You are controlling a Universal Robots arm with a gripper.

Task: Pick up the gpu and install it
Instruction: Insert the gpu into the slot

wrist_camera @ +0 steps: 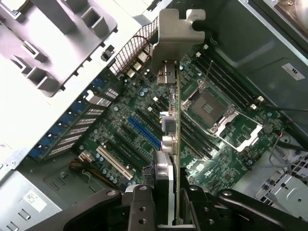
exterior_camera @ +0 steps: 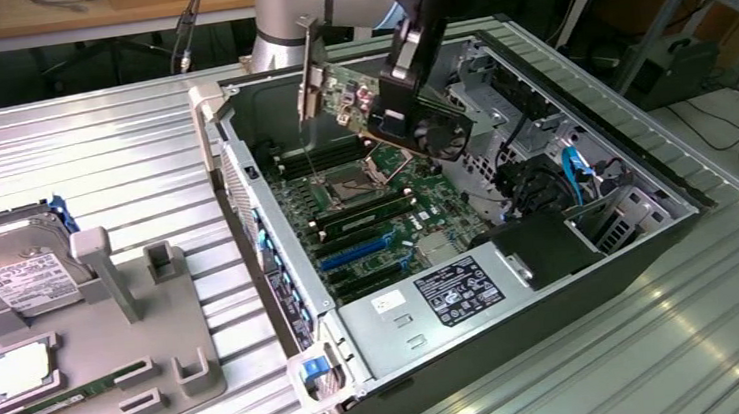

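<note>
gpu point(wrist_camera: 173, 120): held end hidden inside gripper point(wrist_camera: 166, 204).
Arm point(exterior_camera: 292, 13): cut off at top.
Hard drive label point(exterior_camera: 22, 283): unreadably small.

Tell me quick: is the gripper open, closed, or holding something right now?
Gripper: closed on the graphics card, holding it in the air over the open computer case.

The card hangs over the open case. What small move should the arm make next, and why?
Probably shift the gpu sideways toward the blue slot before lowering: the gripper holds it above the motherboard, and its edge lies beside that slot, not over it.
</note>
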